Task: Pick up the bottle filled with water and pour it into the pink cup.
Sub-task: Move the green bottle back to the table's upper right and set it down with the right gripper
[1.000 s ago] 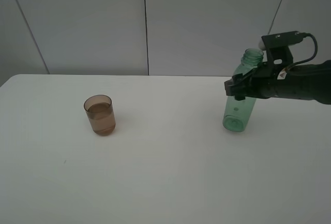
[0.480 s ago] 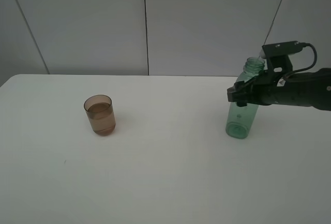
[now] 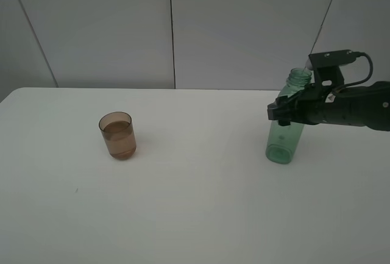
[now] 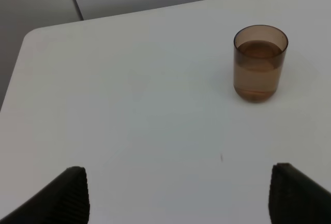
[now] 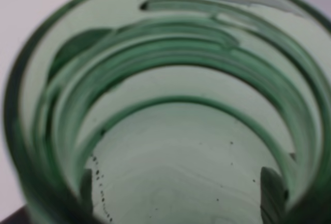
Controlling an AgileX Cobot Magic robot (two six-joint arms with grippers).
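The translucent green bottle [image 3: 286, 131] stands slightly tilted on the white table [image 3: 195, 203] at the right. My right gripper [image 3: 281, 110] is shut around its upper body, below the capless neck. The right wrist view looks straight down the bottle's open threaded mouth [image 5: 170, 100]. The brownish-pink cup [image 3: 117, 135] stands on the left part of the table, far from the bottle, with liquid in it. It also shows in the left wrist view [image 4: 259, 62]. My left gripper [image 4: 181, 193] is open and empty, low over the table short of the cup; its fingertips [image 4: 70, 193] show.
Grey wall panels [image 3: 183, 26] rise behind the table's far edge. A tiny dark speck [image 3: 77, 189] lies on the table in front of the cup.
My right gripper has moved the bottle slightly right and lower, down to the table; over the last half second it has stayed still. The cup has not moved.
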